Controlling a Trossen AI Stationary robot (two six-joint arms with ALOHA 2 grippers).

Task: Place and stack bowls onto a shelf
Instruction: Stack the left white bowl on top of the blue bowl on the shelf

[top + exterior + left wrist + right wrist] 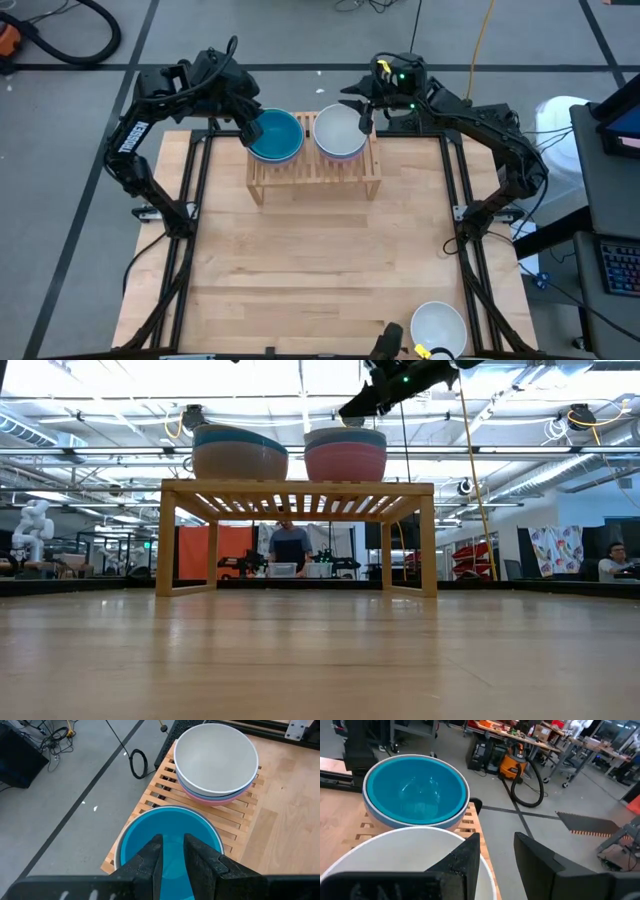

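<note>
The left claw point(253, 132) hangs over the blue bowl stack point(275, 136), fingers slightly parted and holding nothing, while the right claw point(366, 117) hovers equally empty by the white-topped stack point(340, 133); both stacks sit on the shelf point(314, 172) at twelve o'clock. Stacking looks nearly finished: one white bowl point(438, 328) waits on the surface point(320, 270) at five o'clock, so next an arm must reach back for it.

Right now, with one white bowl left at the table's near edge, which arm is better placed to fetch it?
Right, probably. The white bowl lies on the right arm's side. Both hands hover at the shelf: right hand, left hand.
</note>
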